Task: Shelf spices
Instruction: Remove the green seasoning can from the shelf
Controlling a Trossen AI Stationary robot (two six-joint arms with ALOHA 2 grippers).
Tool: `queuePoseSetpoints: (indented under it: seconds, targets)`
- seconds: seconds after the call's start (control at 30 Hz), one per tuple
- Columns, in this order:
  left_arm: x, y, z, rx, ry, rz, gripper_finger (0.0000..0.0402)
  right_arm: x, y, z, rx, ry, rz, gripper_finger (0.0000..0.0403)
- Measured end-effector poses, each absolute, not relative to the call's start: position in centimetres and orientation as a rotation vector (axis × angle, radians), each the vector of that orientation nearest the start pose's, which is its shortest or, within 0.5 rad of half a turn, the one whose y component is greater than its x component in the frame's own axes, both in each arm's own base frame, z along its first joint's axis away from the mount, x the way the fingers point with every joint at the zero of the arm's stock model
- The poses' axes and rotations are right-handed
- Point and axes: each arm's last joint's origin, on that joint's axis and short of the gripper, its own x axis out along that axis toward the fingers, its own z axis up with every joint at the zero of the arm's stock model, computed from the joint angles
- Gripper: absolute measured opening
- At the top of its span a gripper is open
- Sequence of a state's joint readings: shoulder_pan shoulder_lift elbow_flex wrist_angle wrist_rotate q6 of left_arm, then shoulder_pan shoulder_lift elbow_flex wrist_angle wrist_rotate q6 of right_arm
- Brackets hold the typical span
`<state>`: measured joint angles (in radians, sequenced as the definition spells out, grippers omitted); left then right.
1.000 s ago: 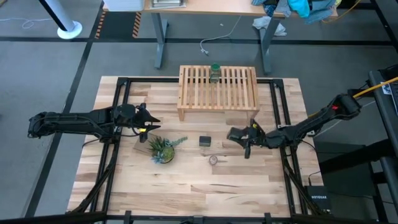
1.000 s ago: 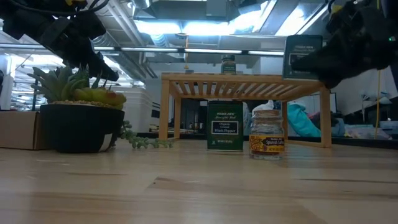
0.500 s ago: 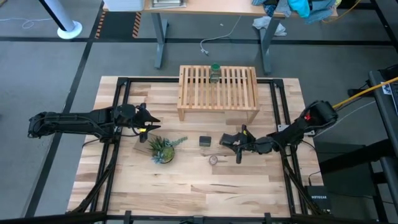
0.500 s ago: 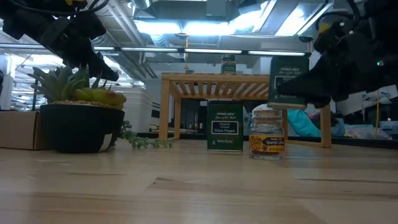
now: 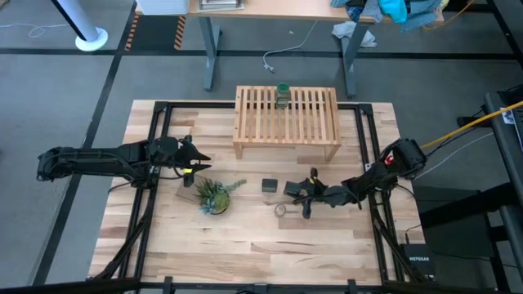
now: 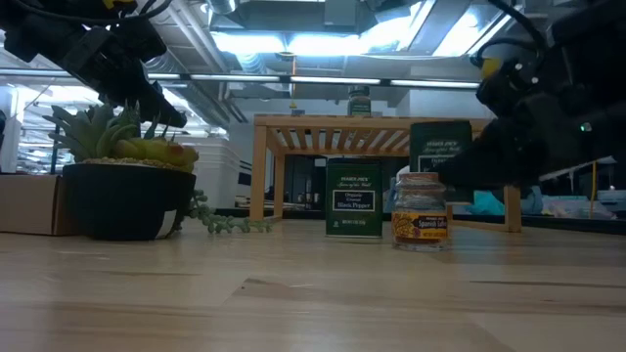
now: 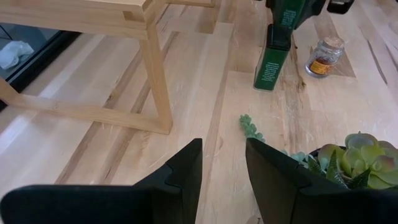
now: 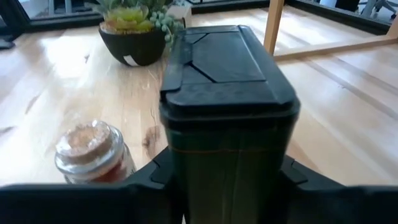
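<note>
Left gripper hangs by the plant, fingers slightly parted, nothing held. Green-capped jar sits on the shelf; right of one tin and the small jar, the right gripper clamps the second tin.

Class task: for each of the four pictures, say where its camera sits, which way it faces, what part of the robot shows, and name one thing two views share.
High view: overhead, facing straight down on the butcher-block table; both arms show.
Low view: at tabletop height, facing level toward the light-wood slatted shelf; both arms enter from above.
Left wrist view: on the left arm, facing past the left gripper toward the shelf leg.
Right wrist view: on the right arm; the right gripper holds a dark boxy tin.
Shared: the small cork-topped glass jar shows in all four.
</note>
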<state>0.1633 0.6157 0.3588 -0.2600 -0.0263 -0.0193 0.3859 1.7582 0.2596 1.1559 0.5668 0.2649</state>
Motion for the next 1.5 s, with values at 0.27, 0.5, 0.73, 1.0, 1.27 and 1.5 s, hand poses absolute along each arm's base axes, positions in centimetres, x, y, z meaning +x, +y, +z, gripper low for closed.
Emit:
queuePoseSetpoints:
  seconds: [0.27,0.5,0.73,1.0,1.27,1.5]
  targets:
    - [13.9,2.4,20.4,-0.054,0.514,0.19,0.0116,22.6,7.5,8.5,0.093,0.302,-0.239,0.0146]
    - [13.9,2.4,20.4,-0.054,0.514,0.191,0.0116,23.0,7.6,7.3,0.135,0.327,-0.277,0.0147]
    - [13.9,2.4,20.4,-0.054,0.515,0.19,0.0116,23.5,7.8,7.0,0.13,0.326,-0.282,0.0147]
    - [13.9,2.4,20.4,-0.054,0.515,0.191,0.0116,23.5,7.8,7.0,0.131,0.328,-0.266,0.0197]
    - [13.9,2.4,20.4,-0.054,0.515,0.19,0.0116,23.6,7.8,7.2,0.15,0.308,-0.264,0.0268]
    - [13.9,2.4,20.4,-0.054,0.514,0.19,0.0116,23.8,7.9,7.7,0.167,0.258,-0.251,0.0284]
